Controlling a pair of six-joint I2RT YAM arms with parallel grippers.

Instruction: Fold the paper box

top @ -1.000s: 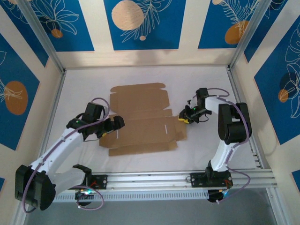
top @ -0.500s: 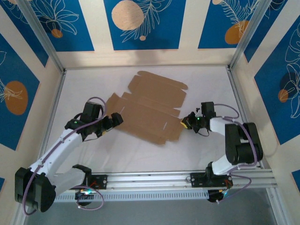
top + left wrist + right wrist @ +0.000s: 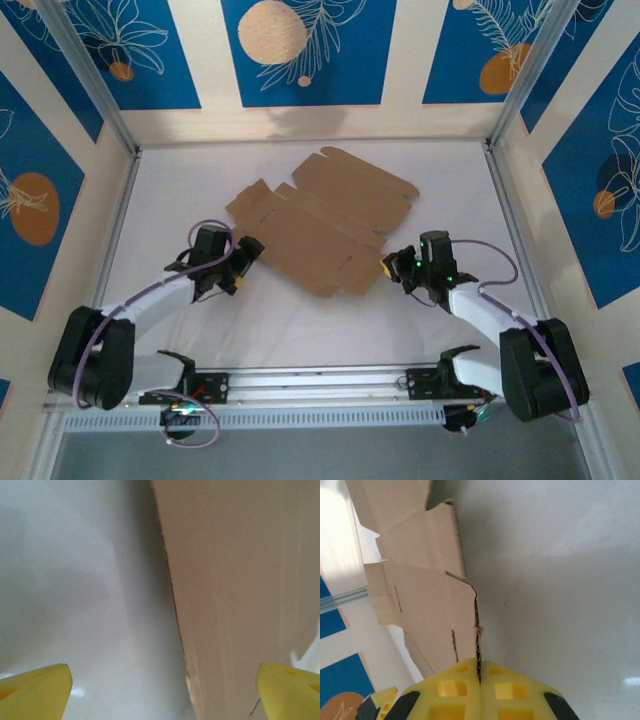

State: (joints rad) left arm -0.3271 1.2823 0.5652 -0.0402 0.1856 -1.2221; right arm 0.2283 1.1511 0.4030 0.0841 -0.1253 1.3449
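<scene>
one paper box farther back now; right pincer tight on its edge, left pincer agape

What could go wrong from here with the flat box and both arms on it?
The right gripper pinches only a thin edge of the paper box; the cardboard could tear or slip out. The left gripper is open astride the opposite edge; closing there could crease a panel off its fold line.

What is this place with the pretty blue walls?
Probably a robot practice booth: two robot arms bolted to a metal rail, a white table boxed in by blue patterned panels, and an unfolded paper box, its edge pinched by the right pincer.
</scene>
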